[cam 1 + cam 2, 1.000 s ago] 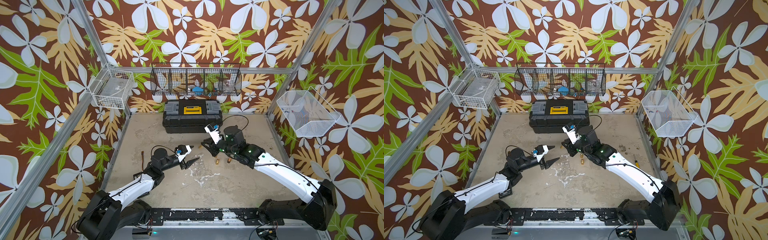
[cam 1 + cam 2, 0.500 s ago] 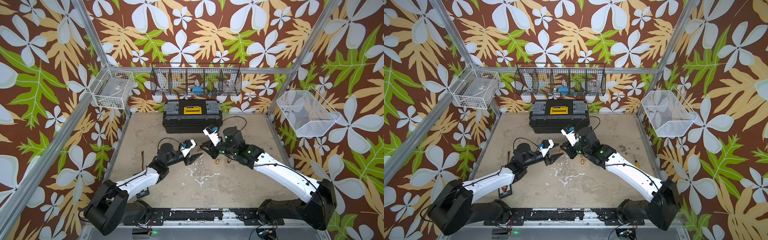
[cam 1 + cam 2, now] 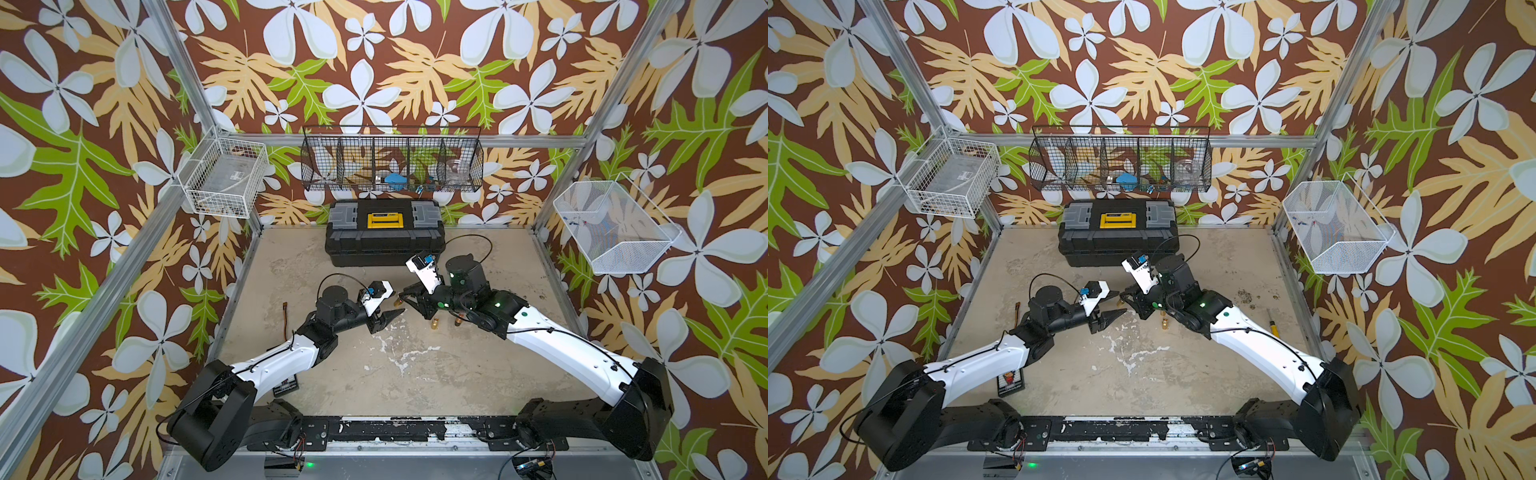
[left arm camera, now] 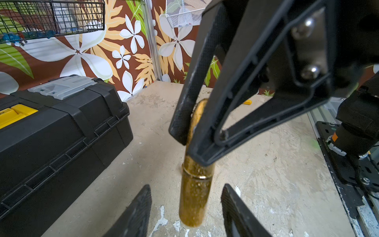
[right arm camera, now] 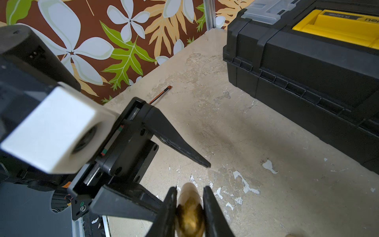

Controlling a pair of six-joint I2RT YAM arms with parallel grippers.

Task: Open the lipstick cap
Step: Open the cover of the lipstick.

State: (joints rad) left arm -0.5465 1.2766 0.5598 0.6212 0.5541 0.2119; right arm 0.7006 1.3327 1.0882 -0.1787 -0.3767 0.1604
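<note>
The lipstick (image 4: 194, 195) is a gold glitter tube held off the floor, with a bright ring (image 4: 196, 174) across its middle. My right gripper (image 5: 189, 197) is shut on the tube's far section, its fingers (image 4: 184, 115) clamped on either side. The free section, apparently the cap, points at my left gripper (image 4: 185, 211). That gripper is open, its fingers (image 4: 139, 211) flanking the free end with a gap on each side. In both top views the two grippers meet tip to tip mid-table: left gripper (image 3: 392, 316), lipstick, right gripper (image 3: 409, 297).
A black toolbox (image 3: 384, 232) with a yellow handle stands just behind the grippers. Small gold pieces (image 3: 434, 324) lie on the floor under the right arm. A thin stick (image 3: 284, 318) and a card (image 3: 1010, 382) lie at the left. Wire baskets (image 3: 392, 160) hang on the walls.
My left arm has reached right and back toward the right gripper, and its jaws have narrowed around the lipstick's free end. The right gripper has kept its hold and hardly moved.
</note>
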